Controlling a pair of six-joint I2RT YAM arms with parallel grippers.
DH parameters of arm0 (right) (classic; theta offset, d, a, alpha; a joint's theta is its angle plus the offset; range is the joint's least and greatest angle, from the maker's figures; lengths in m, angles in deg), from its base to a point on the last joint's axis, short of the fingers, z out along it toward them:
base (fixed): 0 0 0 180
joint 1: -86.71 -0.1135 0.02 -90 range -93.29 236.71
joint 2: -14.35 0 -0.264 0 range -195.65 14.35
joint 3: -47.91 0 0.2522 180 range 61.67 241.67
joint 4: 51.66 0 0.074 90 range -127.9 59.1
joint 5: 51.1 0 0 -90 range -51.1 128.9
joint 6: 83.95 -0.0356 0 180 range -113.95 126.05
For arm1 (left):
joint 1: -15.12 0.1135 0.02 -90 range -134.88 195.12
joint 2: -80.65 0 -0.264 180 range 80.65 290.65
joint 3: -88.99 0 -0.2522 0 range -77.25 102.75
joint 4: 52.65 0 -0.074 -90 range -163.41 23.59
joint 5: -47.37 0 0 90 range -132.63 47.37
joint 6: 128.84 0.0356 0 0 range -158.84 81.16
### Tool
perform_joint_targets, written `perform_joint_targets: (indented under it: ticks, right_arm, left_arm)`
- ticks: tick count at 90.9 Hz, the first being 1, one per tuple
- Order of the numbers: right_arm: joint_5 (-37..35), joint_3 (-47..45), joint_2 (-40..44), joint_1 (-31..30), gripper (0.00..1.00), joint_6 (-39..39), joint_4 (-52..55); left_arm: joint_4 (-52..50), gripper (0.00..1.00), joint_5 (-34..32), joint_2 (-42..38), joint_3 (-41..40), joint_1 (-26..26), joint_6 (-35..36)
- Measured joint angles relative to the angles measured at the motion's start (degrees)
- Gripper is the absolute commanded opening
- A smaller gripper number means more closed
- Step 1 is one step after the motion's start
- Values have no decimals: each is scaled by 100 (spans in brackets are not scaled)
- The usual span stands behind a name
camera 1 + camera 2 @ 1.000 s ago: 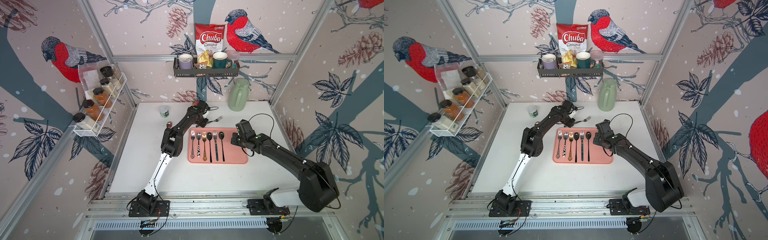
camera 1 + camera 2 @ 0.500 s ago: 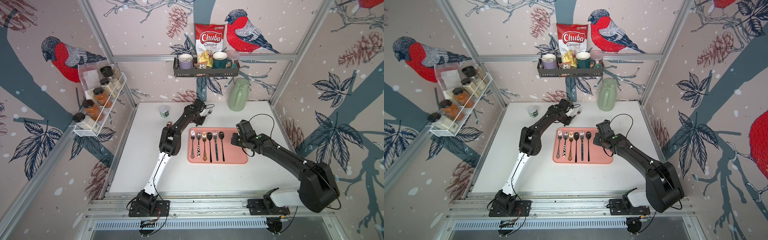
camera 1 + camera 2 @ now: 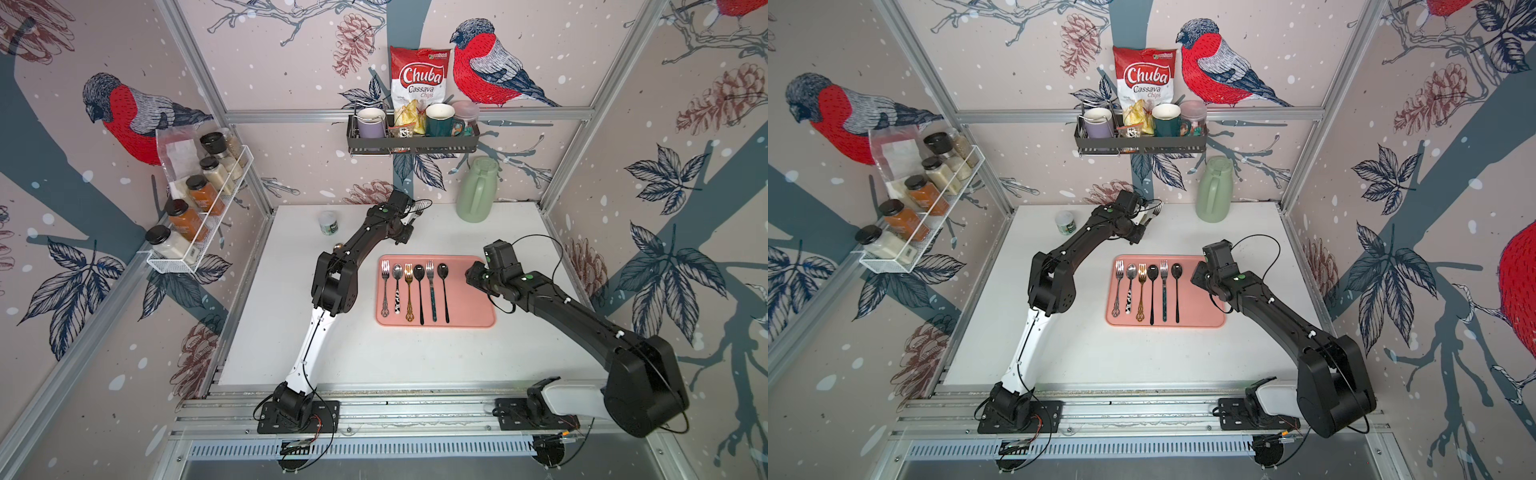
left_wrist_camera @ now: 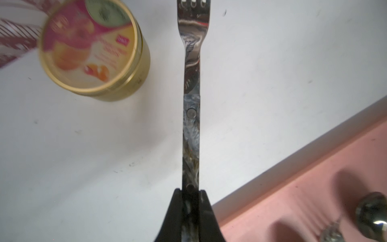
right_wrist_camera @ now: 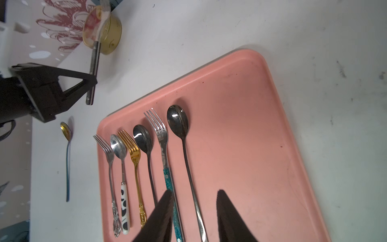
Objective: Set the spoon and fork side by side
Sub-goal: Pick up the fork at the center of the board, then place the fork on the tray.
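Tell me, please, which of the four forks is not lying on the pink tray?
The marbled-handled fork, clamped in the left end effector; the other three forks lie on the tray.

Left arm (image 3: 334, 286) and right arm (image 3: 582, 320) are black — each with a white base link (image 3: 309, 353) (green wrist dot (image 3: 529, 277)) and cables (image 3: 536, 236).

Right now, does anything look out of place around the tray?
Yes: a blue-handled spoon lies on the table beside the pink tray, not on it with the other cutlery. Another fork is pinched in the left fingers.

Forks (image 3: 386, 286), spoons (image 3: 443, 272) alternate on tray (image 3: 471, 299); tin (image 3: 329, 222), jug (image 3: 477, 191) behind.
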Motion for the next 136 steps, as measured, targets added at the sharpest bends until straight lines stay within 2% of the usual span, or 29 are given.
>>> perform_joint_targets:
  ticks: [17,29,49,62,74,94,126,136]
  right_arm:
    - [444,-278,308,249,38,-560,-586]
    - [750,-315,345,323,39,-841,-1034]
    - [1255,-238,-7,321,35,-1123,-1473]
    - [1360,-238,-138,256,31,-1213,-1725]
    - [1473,-275,-306,118,27,-1268,-2002]
    - [1768,-402,-682,-63,28,-1270,-2490]
    - [2052,-492,-1182,-203,30,-1307,-3025]
    - [2068,-575,-1130,-203,36,-1311,-3112]
  left_arm:
    - [393,13,-138,-944,-688,-120,-466]
    - [887,12,-413,-1899,-2164,-308,-1244]
    - [1998,11,-1027,-3252,-4306,-1128,-2267]
    - [2608,10,-1414,-3727,-5294,-1593,-2715]
    - [3152,10,-1488,-3936,-5952,-2031,-3058]
    - [3646,9,-1602,-4030,-6485,-2396,-3488]
    - [3978,8,-1620,-4065,-6605,-2673,-3794]
    - [3976,8,-1646,-4039,-6561,-2677,-3801]
